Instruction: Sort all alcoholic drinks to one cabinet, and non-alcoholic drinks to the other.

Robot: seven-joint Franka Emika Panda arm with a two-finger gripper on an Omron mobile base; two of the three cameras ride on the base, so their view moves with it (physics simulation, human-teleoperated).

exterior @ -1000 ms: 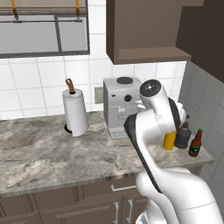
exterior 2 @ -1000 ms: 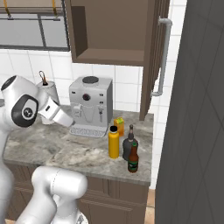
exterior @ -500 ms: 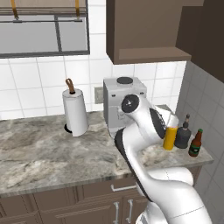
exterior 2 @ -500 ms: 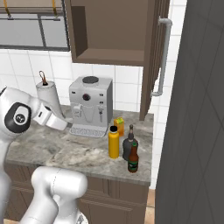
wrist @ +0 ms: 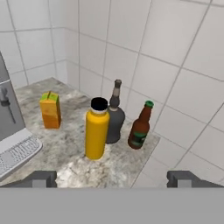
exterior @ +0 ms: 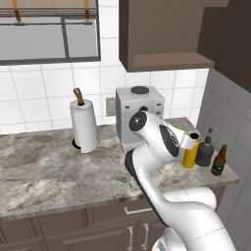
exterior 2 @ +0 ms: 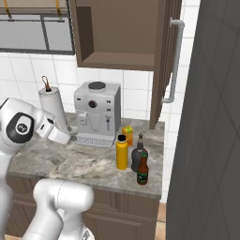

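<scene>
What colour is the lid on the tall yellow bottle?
Black. The cap on the yellow bottle shows best in the hand view.

Worktop (wrist: 122, 166): grey-and-cream marbled stone. Wall tiles (wrist: 175, 52): plain white with thin grey joints. Tall bottle (wrist: 96, 131): yellow-orange, black cap. Squat bottle (wrist: 113, 120): black glass, greyish neck. Beer bottle (wrist: 140, 127): brown, green label and cap. Carton (wrist: 50, 110): orange with a green top mark. Coffee machine (exterior 2: 96, 112): light grey, dark round top. Wall cupboard (exterior 2: 126, 33): dark brown, grey door handle (exterior 2: 172, 61). Paper towel roll (exterior: 84, 125): white, brown holder tip
</scene>
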